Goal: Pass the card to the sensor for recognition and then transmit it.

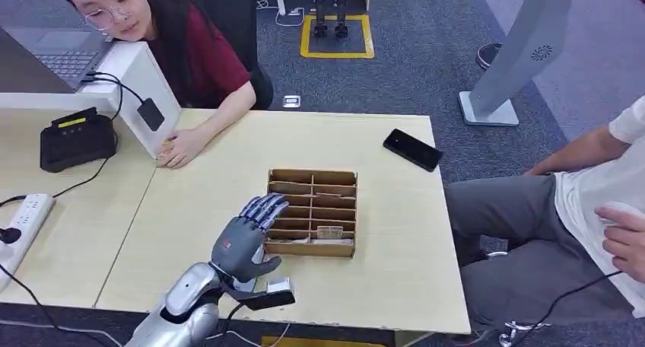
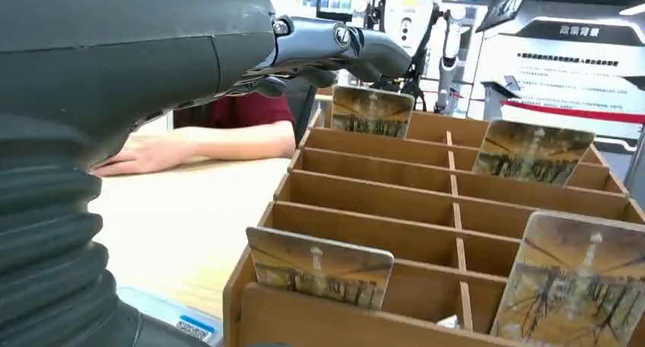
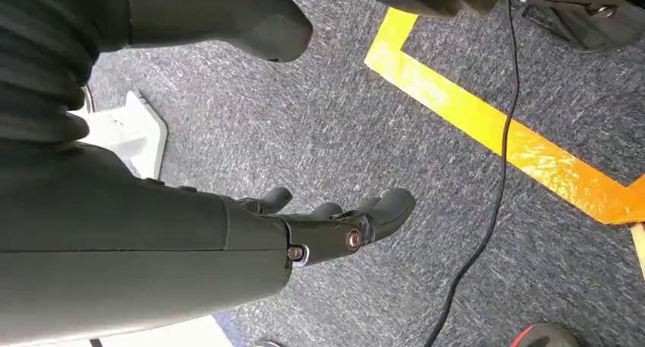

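Pale wood makes up the surface [image 1: 190, 210] in front of the robot, and the nearest thing on it is the left robot hand [image 1: 247, 237], released, fingers spread and grasping nothing, hovering at the near-left edge of the card box [image 1: 312, 212]. The cards [image 2: 319, 265] stand upright in narrow slots, so thick fingers could knock one flat, pinch two, or shove the light box along. Farther off, the black reader [image 1: 74, 139] sits well apart to the left; a loose pinch might drop the card on the way. The right robot hand [image 3: 335, 225] hangs open above the carpet.
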`<action>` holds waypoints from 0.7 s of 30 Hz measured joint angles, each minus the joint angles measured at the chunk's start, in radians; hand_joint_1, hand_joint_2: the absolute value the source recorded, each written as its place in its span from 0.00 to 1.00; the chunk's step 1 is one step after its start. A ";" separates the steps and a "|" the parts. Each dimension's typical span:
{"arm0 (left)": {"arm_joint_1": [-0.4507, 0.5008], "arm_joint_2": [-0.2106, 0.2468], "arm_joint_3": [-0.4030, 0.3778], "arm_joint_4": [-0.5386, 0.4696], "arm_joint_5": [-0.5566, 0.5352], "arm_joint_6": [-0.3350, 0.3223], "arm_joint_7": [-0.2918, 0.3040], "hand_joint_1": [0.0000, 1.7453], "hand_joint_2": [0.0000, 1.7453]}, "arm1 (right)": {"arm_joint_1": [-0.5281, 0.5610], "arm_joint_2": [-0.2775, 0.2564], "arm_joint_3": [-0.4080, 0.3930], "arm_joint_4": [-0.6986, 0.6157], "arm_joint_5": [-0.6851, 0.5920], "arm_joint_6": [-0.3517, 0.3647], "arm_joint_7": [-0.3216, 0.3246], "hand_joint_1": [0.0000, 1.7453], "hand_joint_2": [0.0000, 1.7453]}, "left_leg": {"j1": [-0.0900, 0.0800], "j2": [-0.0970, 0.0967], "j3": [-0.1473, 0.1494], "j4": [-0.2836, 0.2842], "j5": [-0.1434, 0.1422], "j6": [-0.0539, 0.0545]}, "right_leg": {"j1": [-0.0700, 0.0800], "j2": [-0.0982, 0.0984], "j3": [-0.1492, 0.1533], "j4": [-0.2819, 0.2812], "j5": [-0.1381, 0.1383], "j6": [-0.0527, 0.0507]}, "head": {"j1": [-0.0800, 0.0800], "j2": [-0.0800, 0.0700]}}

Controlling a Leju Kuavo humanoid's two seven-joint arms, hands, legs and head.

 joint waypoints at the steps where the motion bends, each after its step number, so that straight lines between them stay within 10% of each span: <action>1: 0.002 0.002 0.000 -0.006 0.000 0.000 0.000 0.00 1.00 | 0.000 0.000 0.000 0.000 0.000 0.000 0.000 0.00 1.00 | 0.000 0.000 0.000 0.000 0.000 0.000 | 0.000 0.000 0.000 0.000 0.000 0.000 | 0.000 0.000; 21: 0.025 0.004 -0.001 -0.017 -0.039 -0.024 0.008 0.00 1.00 | 0.000 0.000 0.000 0.000 0.001 -0.002 -0.001 0.00 1.00 | 0.000 0.000 0.000 0.000 0.000 0.000 | 0.000 0.000 0.000 0.000 0.000 0.000 | 0.000 0.000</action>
